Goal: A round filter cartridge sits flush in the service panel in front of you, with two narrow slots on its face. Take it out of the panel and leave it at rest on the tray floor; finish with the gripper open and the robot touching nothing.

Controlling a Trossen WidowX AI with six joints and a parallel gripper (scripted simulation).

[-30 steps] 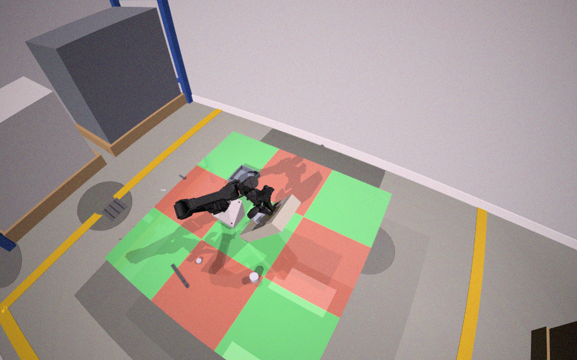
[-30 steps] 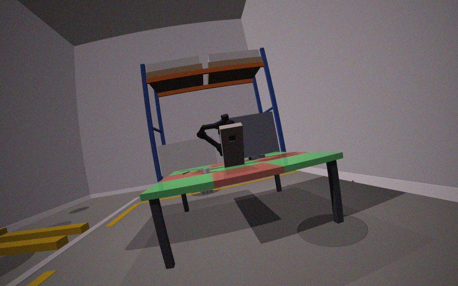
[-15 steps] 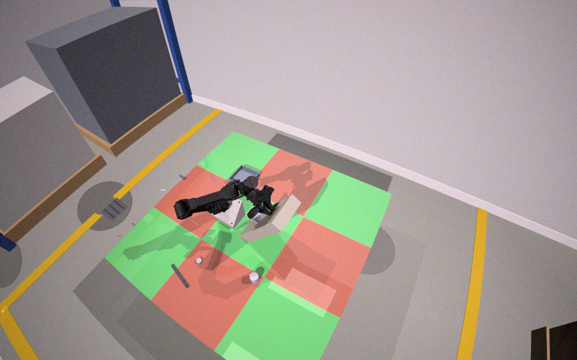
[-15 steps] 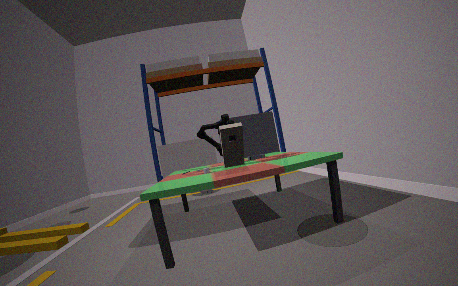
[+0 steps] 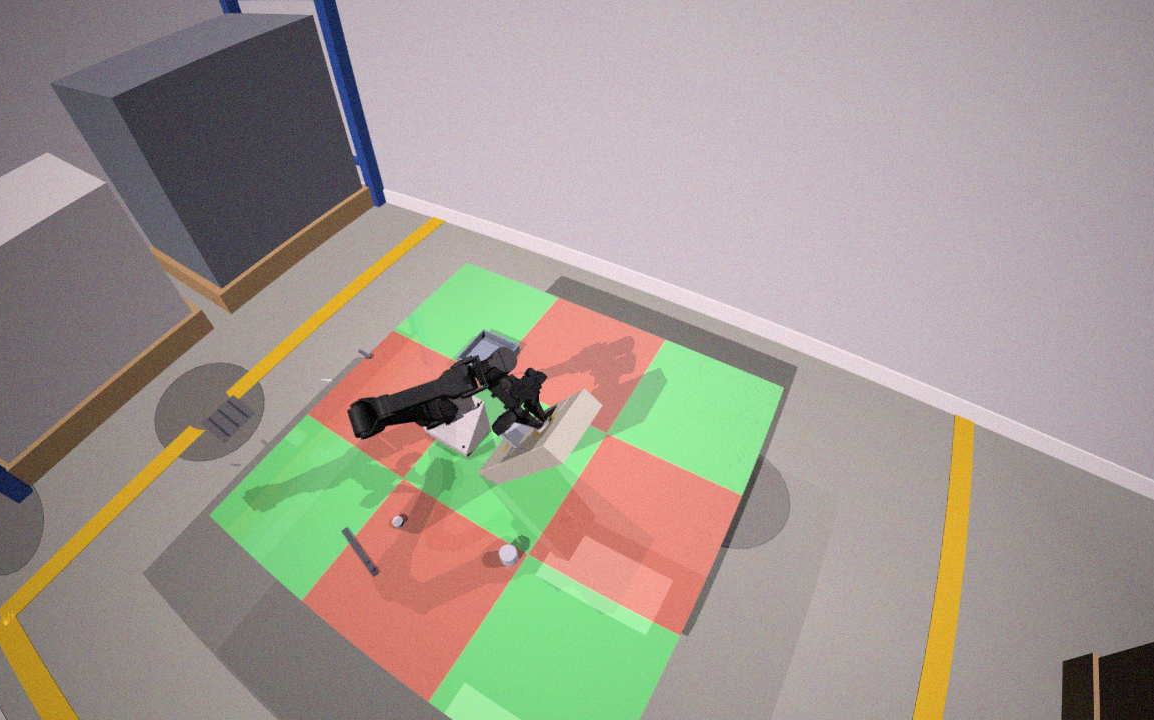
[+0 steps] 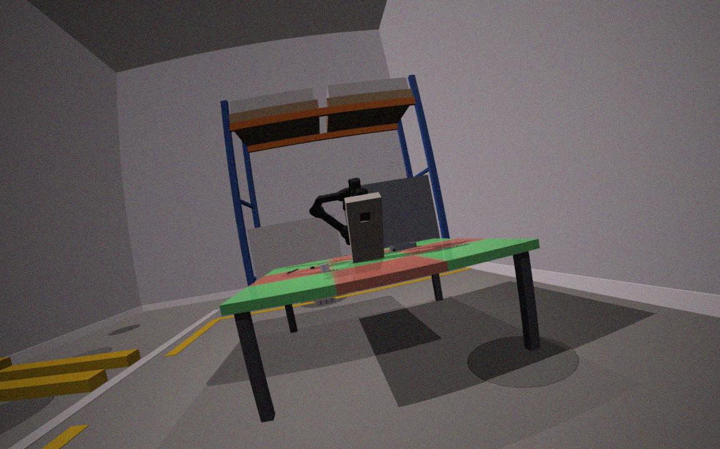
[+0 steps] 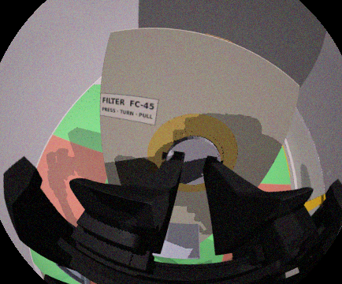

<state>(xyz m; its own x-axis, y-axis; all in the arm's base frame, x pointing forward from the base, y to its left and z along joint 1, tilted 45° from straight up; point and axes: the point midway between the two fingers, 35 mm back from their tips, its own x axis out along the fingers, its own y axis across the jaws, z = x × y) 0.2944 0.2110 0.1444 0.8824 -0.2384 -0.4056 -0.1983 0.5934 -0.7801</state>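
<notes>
The gripper [image 7: 192,163] is clamped on the grey filter cartridge [image 7: 195,148] — which sits partly drawn out of the yellow-ringed socket [image 7: 161,137] in the beige service panel [image 7: 192,74]. Farther off, the tray [image 5: 484,341].

A short white cylinder [image 5: 507,555] and a smaller grey one [image 5: 397,521] stood on the red-and-green checkered tabletop [image 5: 688,402]. A dark flat bar [image 5: 359,550] lay nearby.
</notes>
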